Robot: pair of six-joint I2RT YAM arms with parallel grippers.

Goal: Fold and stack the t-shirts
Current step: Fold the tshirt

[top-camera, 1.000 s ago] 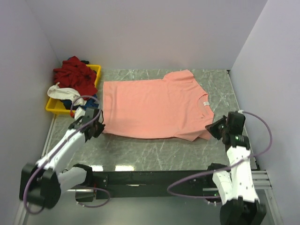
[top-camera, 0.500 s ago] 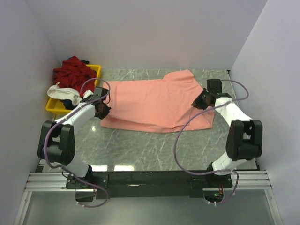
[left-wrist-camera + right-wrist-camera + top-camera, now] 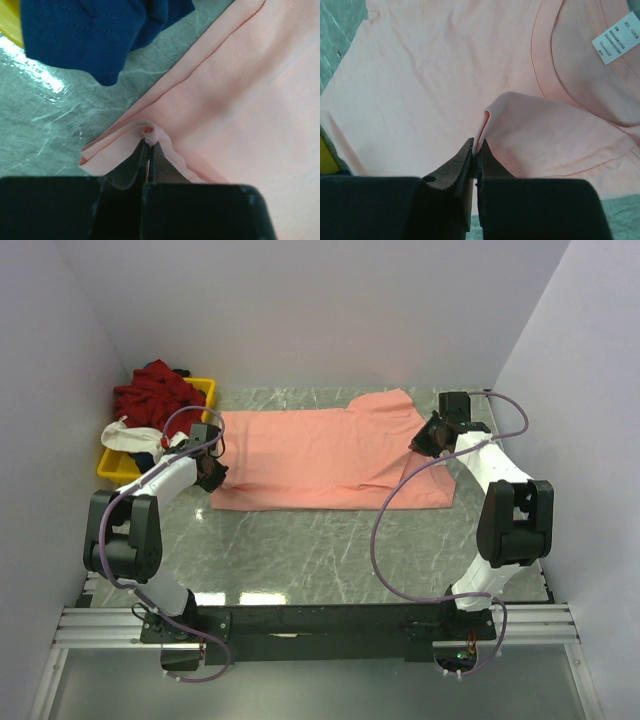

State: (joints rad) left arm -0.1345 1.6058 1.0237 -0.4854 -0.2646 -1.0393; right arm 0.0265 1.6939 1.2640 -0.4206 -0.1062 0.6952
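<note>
Top external: the salmon-pink shirt [image 3: 320, 455] is seen spread across the middle of the tabletop [image 3: 330, 550], with one sleeve pointing toward the far side. The left arm [image 3: 165, 480] is stretched to the shirt's left end and the right arm [image 3: 490, 462] to its right end. A yellow tray [image 3: 208, 390] at the far left is heaped with a dark red shirt [image 3: 150, 395] and a white shirt [image 3: 125, 435]. Left wrist: the left fingers [image 3: 135, 167] are pressed together on a small pinch of the pink hem, where the cloth is doubled into two layers. A blue shirt [image 3: 95, 30] is draped just beyond, apart from the pink one. Right wrist: the right fingers [image 3: 457, 170] are clamped on a raised fold of the pink cloth beside the collar, where a white label [image 3: 615, 37] is sewn.
</note>
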